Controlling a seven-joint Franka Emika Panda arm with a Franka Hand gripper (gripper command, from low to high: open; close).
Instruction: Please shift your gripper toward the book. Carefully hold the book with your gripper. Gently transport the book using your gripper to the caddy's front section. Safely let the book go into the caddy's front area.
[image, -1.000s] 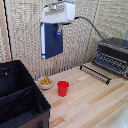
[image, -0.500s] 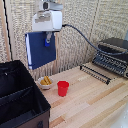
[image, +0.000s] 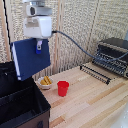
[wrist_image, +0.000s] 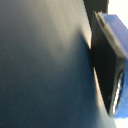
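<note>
We see the gripper (image: 39, 46) raised high above the counter (image: 95, 100), its fingers (wrist_image: 110, 65) clamped on the upper edge of the book (image: 31, 58). The book hangs in the air, slightly tilted, clear of every surface, above the far rim of the caddy (image: 20, 102) at the exterior view's left. In the wrist view the dark cover fills most of the frame beside one blue-tipped finger. A red cup (image: 62, 88) and a small bowl (image: 45, 82) stand on the counter near the caddy; a toaster oven (image: 112, 55) sits well apart at the exterior view's right.
</note>
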